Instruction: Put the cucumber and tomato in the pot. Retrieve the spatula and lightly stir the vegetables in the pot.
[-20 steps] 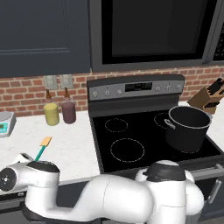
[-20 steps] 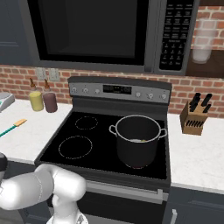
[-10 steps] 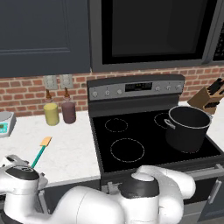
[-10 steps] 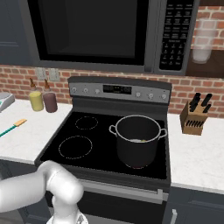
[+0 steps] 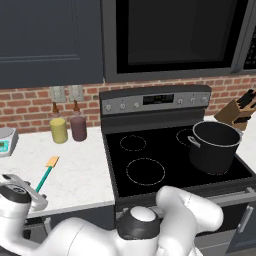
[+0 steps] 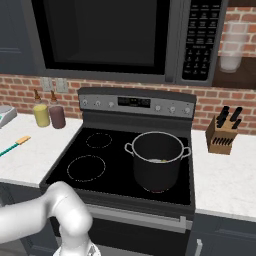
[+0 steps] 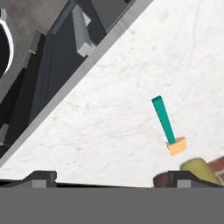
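The spatula (image 7: 168, 127), teal-handled with a small orange-yellow blade, lies flat on the white counter (image 7: 109, 113) to the left of the stove. It also shows as the spatula (image 5: 46, 172) and the spatula (image 6: 12, 145) in the base views. My gripper (image 7: 111, 177) hovers above the counter near its front edge, open and holding nothing, with the spatula ahead and to the right in the hand view. The black pot (image 5: 215, 146) stands on the stove's front right burner. Inside the pot (image 6: 157, 160) a small yellow-green bit, the cucumber (image 6: 159, 160), peeks over the rim. The tomato is hidden.
A pale-yellow jar (image 5: 58, 130) and a maroon jar (image 5: 78, 127) stand against the brick wall behind the spatula. A kitchen scale (image 5: 5, 140) sits at the far left. A knife block (image 6: 222, 135) stands right of the stove (image 6: 100, 160).
My arm has swung left and down, bringing the hand over the left counter's front edge. The gripper stays open. Pot and spatula have not moved.
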Controlling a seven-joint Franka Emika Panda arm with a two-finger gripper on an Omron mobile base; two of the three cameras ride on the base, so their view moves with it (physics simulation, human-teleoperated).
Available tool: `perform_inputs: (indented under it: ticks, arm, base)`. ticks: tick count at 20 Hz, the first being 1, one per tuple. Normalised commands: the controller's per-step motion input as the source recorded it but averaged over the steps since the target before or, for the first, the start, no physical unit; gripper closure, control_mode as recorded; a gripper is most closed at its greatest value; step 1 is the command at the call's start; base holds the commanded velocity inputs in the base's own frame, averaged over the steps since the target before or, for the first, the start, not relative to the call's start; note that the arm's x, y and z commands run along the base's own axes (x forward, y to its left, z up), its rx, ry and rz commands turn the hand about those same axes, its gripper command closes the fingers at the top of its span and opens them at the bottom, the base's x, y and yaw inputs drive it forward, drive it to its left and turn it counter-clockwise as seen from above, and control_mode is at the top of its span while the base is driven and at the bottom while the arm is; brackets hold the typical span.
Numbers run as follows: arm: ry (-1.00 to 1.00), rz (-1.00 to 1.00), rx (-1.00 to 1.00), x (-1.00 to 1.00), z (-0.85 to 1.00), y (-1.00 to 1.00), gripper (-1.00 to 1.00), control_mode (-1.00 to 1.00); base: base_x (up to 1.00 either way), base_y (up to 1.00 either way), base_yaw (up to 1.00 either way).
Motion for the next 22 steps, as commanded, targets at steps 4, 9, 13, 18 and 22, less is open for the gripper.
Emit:
perform_inputs:
  ticks: [4,9,13,18,22]
  arm:
    - [0.07,0.0,-0.04,0.25,-0.35,0.0,-1.0,-1.0]
    - [0.04,0.0,-0.05,0.22,-0.36,0.0,-1.0,-1.0]
    - [0.04,0.0,-0.05,0.29,-0.27,0.0,-1.0,-1.0]
    - [0.01,0.0,-0.03,0.3,-0.2,0.0,-1.0,-1.0]
    - [0.0,0.0,-0.03,0.18,-0.23,0.0,-1.0,-1.0]
  base:
    - [0.0,0.0,0.0]
    - [0.0,0.0,0.0]
    - [0.0,0.0,0.0]
    - [0.0,0.0,0.0]
    - [0.0,0.0,0.0]
